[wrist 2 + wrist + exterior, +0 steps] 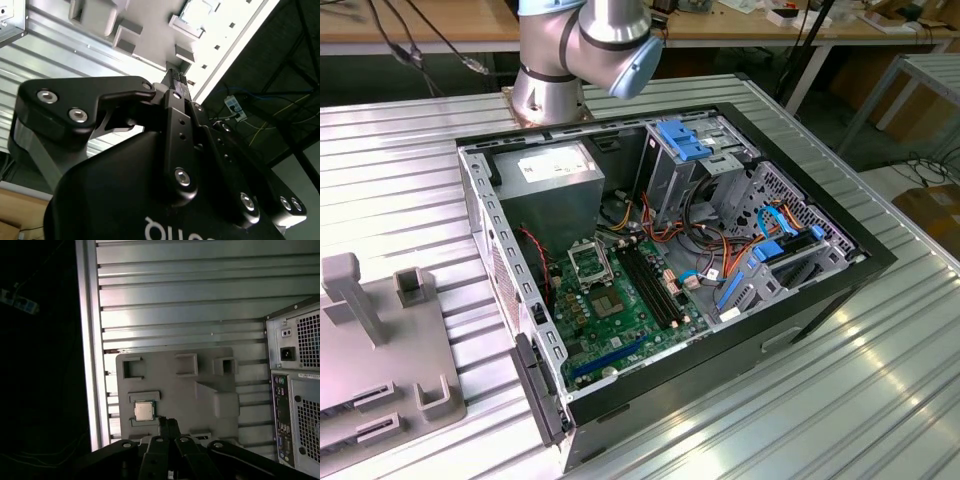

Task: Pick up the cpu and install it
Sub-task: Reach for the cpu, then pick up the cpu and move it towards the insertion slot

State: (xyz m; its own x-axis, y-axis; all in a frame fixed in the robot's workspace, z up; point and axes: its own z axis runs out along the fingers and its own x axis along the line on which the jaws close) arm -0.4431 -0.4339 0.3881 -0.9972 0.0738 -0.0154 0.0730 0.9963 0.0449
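In the first wrist view the cpu (144, 411) is a small square part with a dull grey centre. It lies flat in a recess of the grey fixture plate (200, 375). My gripper (167, 424) hangs above that plate with its black fingers pressed together and nothing between them. Its tips are just beside the cpu in the picture and apart from it. In the second wrist view the gripper (175, 79) is shut too, pointing at the fixture plate (150, 35). In the exterior view the black square socket (588, 262) sits on the green motherboard (620, 320) inside the open case.
The open computer case (800, 300) lies on the ribbed metal table (390, 170), with the grey power-supply box (555, 170), the long black memory slots (650, 282), blue drive cages and cables inside. The fixture plate (380, 350) lies at the exterior view's left. The table edge (92, 365) runs near the plate.
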